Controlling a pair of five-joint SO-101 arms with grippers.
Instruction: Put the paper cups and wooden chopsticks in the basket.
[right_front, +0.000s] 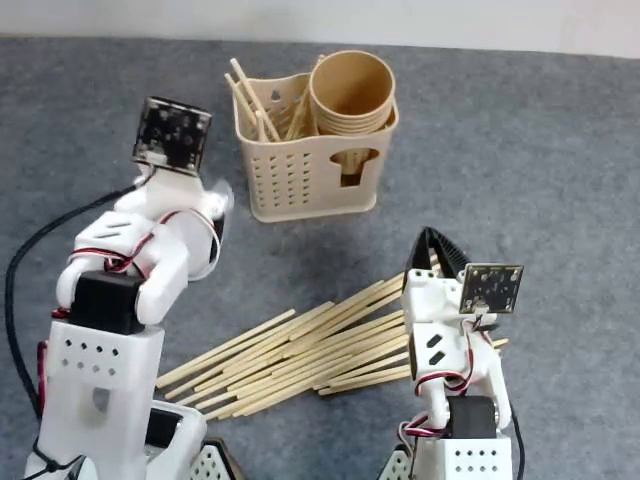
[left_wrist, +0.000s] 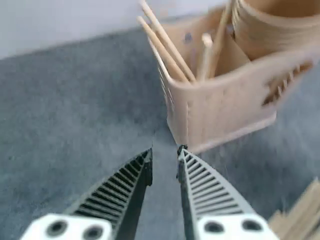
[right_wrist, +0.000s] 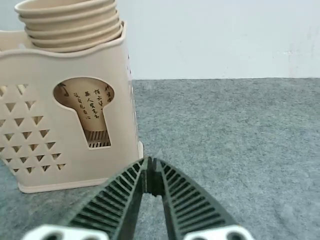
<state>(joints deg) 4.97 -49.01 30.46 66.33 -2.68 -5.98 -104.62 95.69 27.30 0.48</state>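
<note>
- Basket (right_front: 310, 180): upright on the grey counter (right_front: 540, 150), upper centre of the high view.
- Paper cups (right_front: 352, 90): nested stack seated in the right-hand compartment of the basket.
- Wooden chopsticks (right_front: 250, 100): several stand in the left-hand compartment.
- Loose pile (right_front: 300, 352) of chopsticks: lying flat on the counter, lower centre, between the two arms.
- Left tool (left_wrist: 165, 150): jaws slightly parted, nothing held, near the basket's chopstick end.
- Right tool (right_wrist: 152, 162): jaws closed together, empty, facing the basket's cup end.

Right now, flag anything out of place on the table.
A loose pile of wooden chopsticks lies fanned across the grey mat, outside the basket. A few already stand inside beside the stacked paper cups. Nothing looks damaged.
</note>
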